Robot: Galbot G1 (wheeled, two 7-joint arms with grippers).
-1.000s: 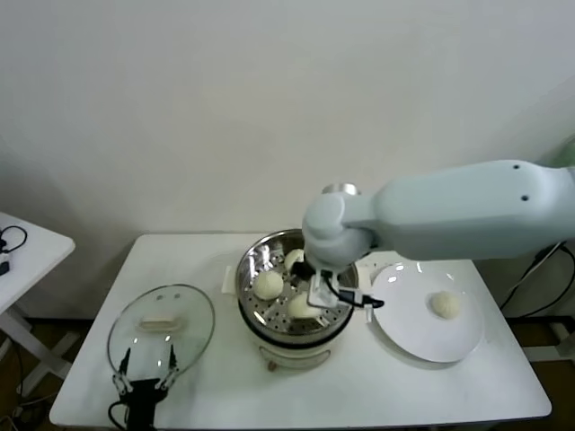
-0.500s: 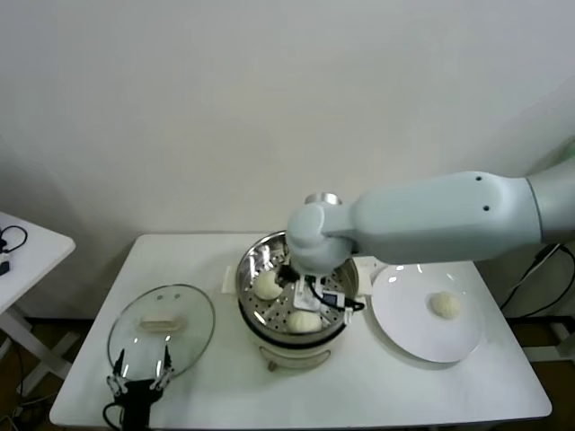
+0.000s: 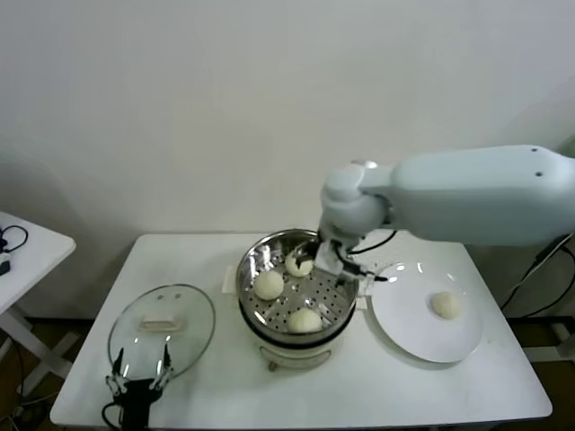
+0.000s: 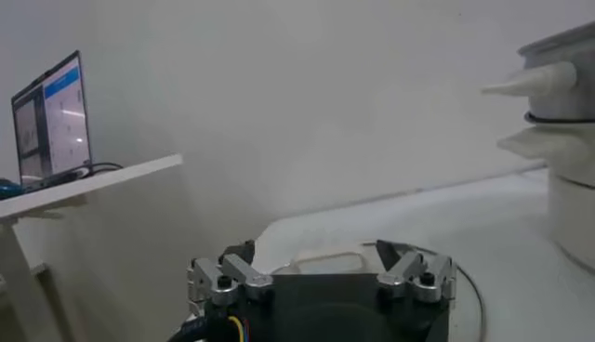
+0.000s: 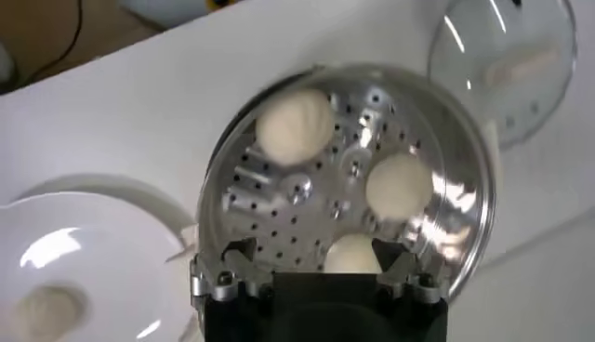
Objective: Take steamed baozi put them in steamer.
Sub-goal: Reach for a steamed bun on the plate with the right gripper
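R claw (image 3: 331, 260) hangs over the steamer (image 3: 256, 310), fingers spread, nothing btwn them; a bun sits just below it on the perforated tray. The last loose baozi (image 3: 446, 304) lies on the white plate (image 3: 404, 337), to the robot's right of the claw and nearer the robot, so next reach should swing that way. It's round, no long axis to align. R arm is much nearer; L claw (image 3: 139, 384) idles, open, at the counter (image 3: 359, 395) front edge by the glass lid (image 3: 144, 346).

Count: 4 baozi, 3 in steamer, 1 on plate. 1 steamer, 1 plate, 1 lid.
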